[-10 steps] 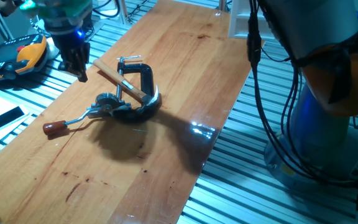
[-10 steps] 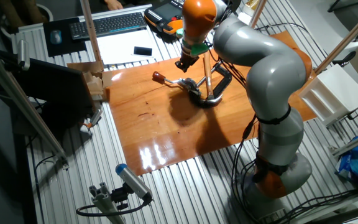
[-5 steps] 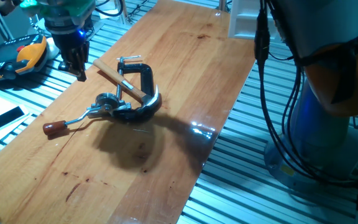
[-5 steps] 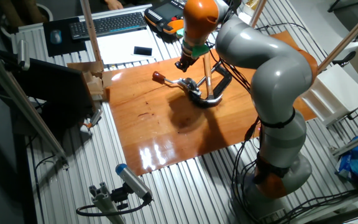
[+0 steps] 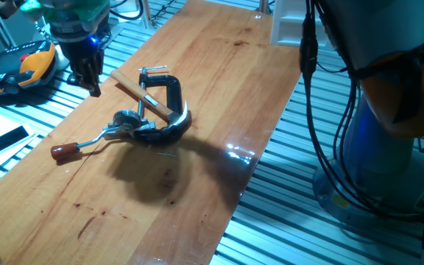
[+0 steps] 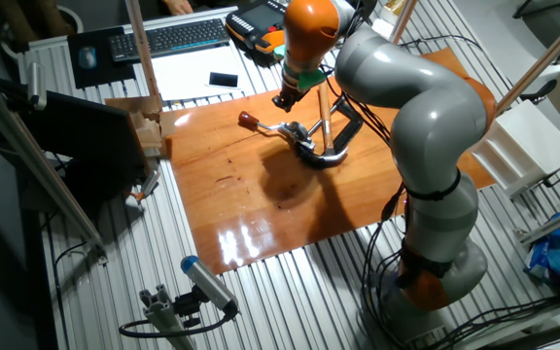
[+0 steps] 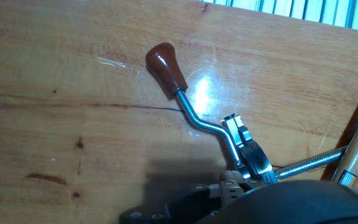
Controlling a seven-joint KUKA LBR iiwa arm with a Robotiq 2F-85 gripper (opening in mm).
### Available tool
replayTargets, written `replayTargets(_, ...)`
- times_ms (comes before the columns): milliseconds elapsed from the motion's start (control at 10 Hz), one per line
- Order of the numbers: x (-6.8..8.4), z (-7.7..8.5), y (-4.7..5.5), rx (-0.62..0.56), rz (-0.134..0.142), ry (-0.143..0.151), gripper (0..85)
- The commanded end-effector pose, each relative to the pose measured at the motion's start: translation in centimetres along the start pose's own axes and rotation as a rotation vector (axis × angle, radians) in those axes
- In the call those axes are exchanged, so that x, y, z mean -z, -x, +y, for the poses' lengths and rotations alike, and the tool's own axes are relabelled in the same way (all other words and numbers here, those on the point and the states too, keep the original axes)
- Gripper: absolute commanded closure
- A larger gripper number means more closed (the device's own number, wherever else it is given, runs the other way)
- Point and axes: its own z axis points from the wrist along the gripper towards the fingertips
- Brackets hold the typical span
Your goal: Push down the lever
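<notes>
The bent silver lever (image 7: 207,124), red-brown knob (image 5: 63,152) leftmost, lies on glossy wood (image 5: 219,96); the gripper (image 5: 90,79) is closed.

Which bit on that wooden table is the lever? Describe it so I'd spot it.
Find the wooden table, then the cluster of tools around the black C-clamp. The lever is the thin bent silver rod sticking out of that cluster. Unlike the pale hammer handle, it ends in a red-brown knob.
</notes>
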Motion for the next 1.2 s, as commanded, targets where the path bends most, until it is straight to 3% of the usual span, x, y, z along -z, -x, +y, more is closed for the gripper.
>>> replayTargets(0,0.01,0.01,0.02,0.000,0.000,-0.002,85.0)
replayTargets(1100,-0.20,-0.26,0.56,-0.005,0.003,-0.020,85.0)
